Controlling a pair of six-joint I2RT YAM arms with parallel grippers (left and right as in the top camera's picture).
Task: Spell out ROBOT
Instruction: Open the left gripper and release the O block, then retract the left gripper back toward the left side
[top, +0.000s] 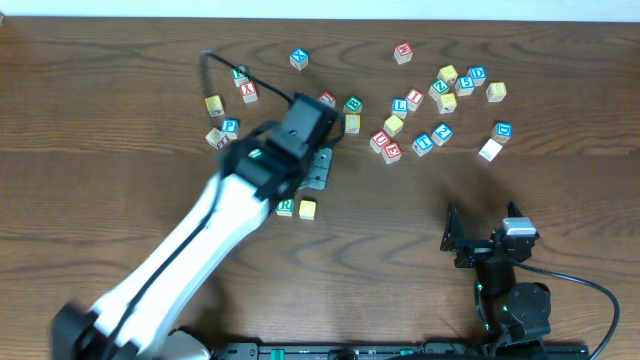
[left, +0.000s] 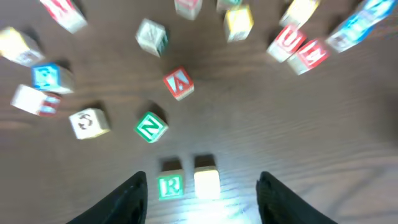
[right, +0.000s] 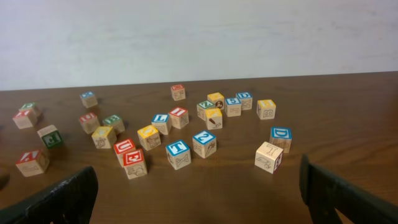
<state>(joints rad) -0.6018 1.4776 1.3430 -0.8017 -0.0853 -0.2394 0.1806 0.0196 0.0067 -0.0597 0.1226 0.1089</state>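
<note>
A green-lettered R cube (left: 170, 185) and a plain yellow-faced cube (left: 207, 183) stand side by side on the table, R on the left. My left gripper (left: 203, 180) hovers over them, open, and both fingers stand well clear of the pair. In the overhead view the same R cube (top: 286, 207) and yellow cube (top: 307, 209) lie just beside my left arm, below the left gripper (top: 318, 168). A blue-lettered T cube (right: 177, 149) sits in the scatter ahead of my right gripper (right: 199, 190), which is open and empty. In the overhead view the right gripper (top: 485, 228) is at the near right.
A green N cube (left: 151, 127) and a red A cube (left: 178, 83) lie just beyond the placed pair. Several loose letter cubes (top: 440, 100) are scattered across the far side of the table. A second small group (top: 225, 105) lies at the far left.
</note>
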